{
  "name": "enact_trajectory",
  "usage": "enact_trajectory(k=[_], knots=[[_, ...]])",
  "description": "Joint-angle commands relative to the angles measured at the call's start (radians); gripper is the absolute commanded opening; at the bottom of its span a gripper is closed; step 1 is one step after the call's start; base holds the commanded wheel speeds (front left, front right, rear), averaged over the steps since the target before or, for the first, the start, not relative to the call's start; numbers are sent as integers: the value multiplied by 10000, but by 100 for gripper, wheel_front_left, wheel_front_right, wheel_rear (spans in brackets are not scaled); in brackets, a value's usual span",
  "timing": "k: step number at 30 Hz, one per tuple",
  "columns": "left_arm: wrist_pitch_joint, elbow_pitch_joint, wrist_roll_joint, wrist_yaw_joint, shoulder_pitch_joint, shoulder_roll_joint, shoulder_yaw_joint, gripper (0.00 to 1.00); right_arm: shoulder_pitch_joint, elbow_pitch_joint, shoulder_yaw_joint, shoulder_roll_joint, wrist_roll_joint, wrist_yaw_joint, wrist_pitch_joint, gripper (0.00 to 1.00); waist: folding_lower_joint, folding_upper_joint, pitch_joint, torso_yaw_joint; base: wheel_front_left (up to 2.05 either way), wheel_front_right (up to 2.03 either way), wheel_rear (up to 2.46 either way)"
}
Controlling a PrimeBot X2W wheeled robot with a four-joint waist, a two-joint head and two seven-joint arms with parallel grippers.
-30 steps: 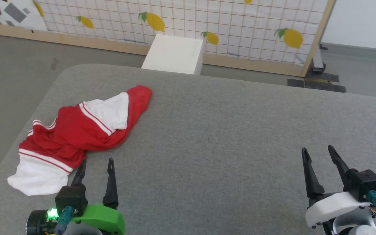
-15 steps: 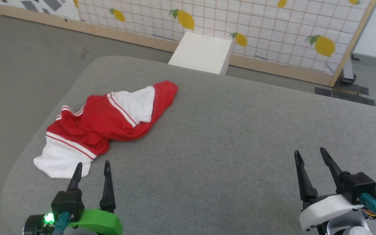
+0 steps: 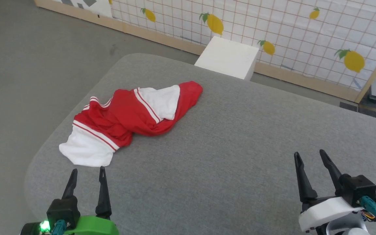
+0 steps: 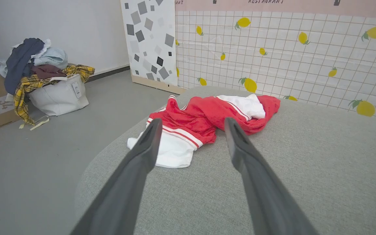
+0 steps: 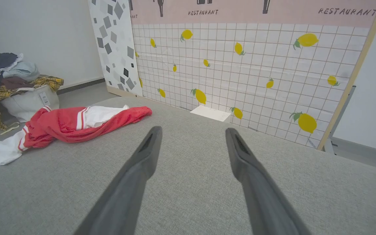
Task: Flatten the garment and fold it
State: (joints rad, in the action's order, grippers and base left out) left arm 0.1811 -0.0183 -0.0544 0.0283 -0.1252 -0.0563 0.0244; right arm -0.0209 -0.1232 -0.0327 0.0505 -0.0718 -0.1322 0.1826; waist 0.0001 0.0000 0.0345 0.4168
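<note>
The crumpled red-and-white jersey garment (image 3: pixel 129 120) lies on the grey fabric tabletop (image 3: pixel 224 147) near the spread, empty left claw (image 3: pixel 88 168), well apart from the equally spread, empty right claw (image 3: pixel 309 152).

The garment (image 3: pixel 126 120) is a red jersey-style shirt with white short sleeves and red-and-white striped trim where the sleeves meet the body. It lies crumpled and twisted into one long bunch on the left part of the grey worktop (image 3: pixel 240 147), running diagonally from near the front left corner toward the far edge. One white sleeve (image 3: pixel 86 151) spreads flat at the near end, close to the rounded corner; the other sleeve (image 3: pixel 162 101) lies on top toward the far end, wrapped by a red fold. Any print is hidden in the folds
</note>
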Motion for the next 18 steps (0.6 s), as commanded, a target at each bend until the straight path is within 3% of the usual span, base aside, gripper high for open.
enact_trajectory(k=[1,18], knots=[[118,-41,-159,-1,-183,30,47,100,5,-70,12,-2,-89,11,107,100,-1,0,21,140,0,0,0],[532,-132,-286,2,-461,46,128,100,-62,-437,-27,-3,-242,14,518,100,-1,0,138,840,0,0,0]])
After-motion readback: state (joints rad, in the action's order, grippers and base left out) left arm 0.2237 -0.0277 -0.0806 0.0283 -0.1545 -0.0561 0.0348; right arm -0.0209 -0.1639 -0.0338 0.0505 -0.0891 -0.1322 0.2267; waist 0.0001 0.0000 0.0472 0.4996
